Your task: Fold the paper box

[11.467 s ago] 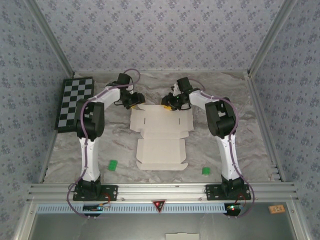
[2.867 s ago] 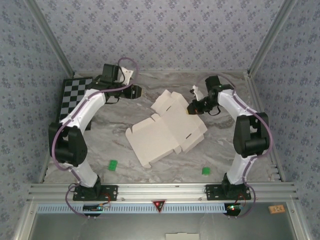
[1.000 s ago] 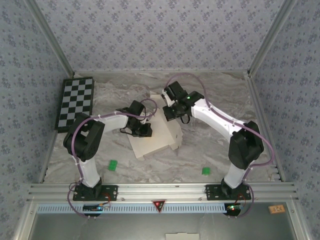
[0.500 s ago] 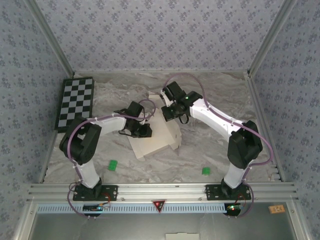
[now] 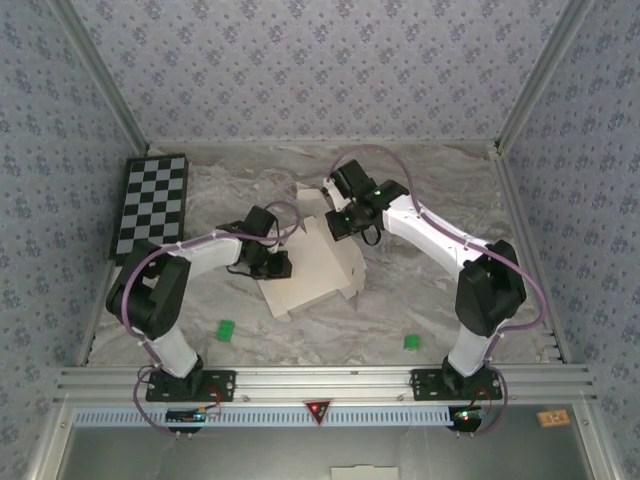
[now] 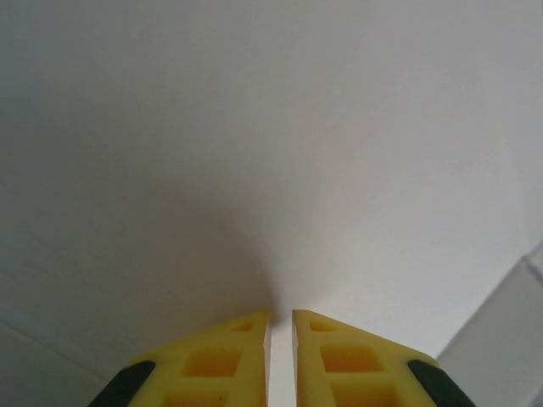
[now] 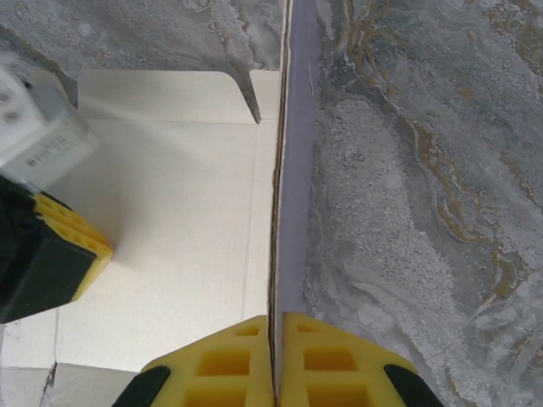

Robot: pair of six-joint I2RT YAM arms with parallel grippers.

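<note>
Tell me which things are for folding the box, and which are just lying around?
For the job: paper box, left gripper, right gripper.
Just lying about: checkerboard, green bits.

Legible text: none.
Small orange rectangular tag [image 5: 551, 418], near right corner of the grey metal frame rail [image 5: 330, 382]: dark characters, too small to read.
Red triangular sign [image 5: 318, 410], mid-rail: no characters discernible.
White plastic block [image 7: 34, 144], right wrist view: fine print, blurred.

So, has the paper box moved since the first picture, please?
Yes. The box has turned and partly folded, its near right corner drawing away from the right green marker.
</note>
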